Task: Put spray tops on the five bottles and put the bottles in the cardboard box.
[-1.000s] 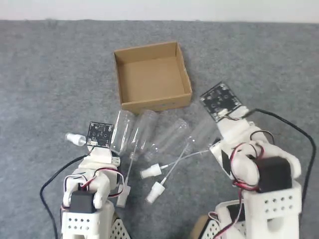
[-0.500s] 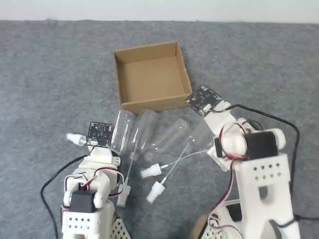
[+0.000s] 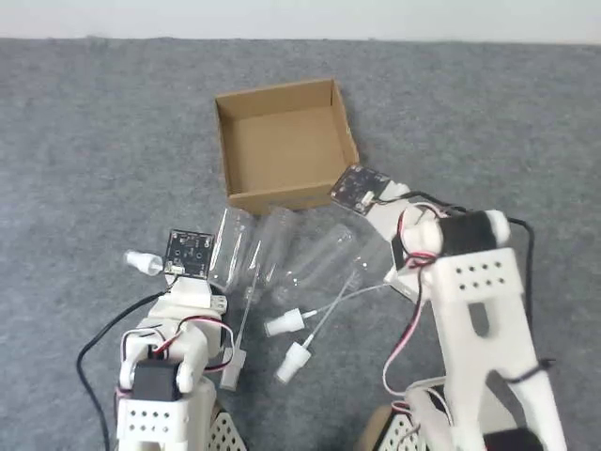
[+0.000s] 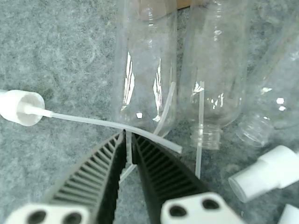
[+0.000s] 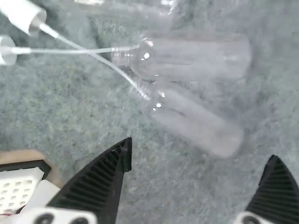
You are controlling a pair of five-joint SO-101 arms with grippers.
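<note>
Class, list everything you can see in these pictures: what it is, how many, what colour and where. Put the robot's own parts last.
cardboard box: one, brown, open and empty, at the far side of the carpet
bottles: at least four, clear, uncapped, lying side by side just in front of the box
spray tops: at least four, white with thin clear tubes, loose; one beside the left arm, the rest in front of the bottles
carpet: one, grey, under everything
arms: two, white with black motors, at the near edge
left end effector: one, black, nearly closed, tips at a spray top's tube
right end effector: one, black, wide open above two bottles
</note>
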